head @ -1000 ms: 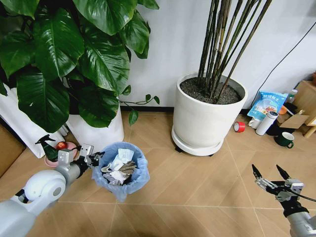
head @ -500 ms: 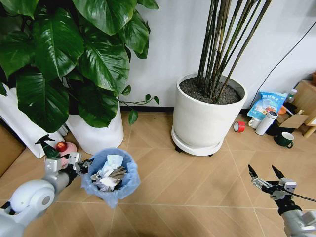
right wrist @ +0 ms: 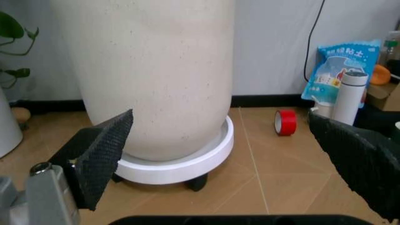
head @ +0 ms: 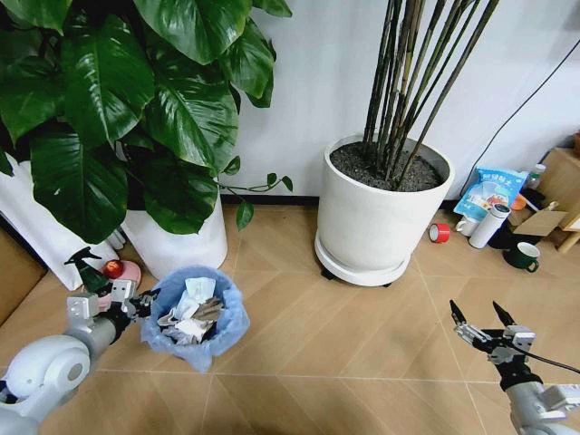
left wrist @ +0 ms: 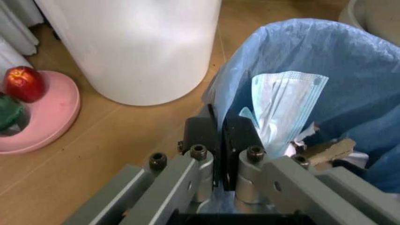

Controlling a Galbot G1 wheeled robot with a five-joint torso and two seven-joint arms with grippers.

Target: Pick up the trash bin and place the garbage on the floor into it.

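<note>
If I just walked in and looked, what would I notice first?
Probably the trash bin with its crinkly blue bag, stuffed with garbage, held at its rim by the left gripper low on the left. Behind it spreads a big leafy plant, and further right stands a large white pot of tall stems. The right gripper hangs open over the floor.

Crinkly light-blue plastic lines the trash bin (head: pixel 195 313); beside it, a smooth white pot (left wrist: pixel 131 47) on matt wood-look floor (head: pixel 362 344).

The trash bin (head: pixel 194 317) stands left of the plant pot (head: pixel 381 217).
</note>
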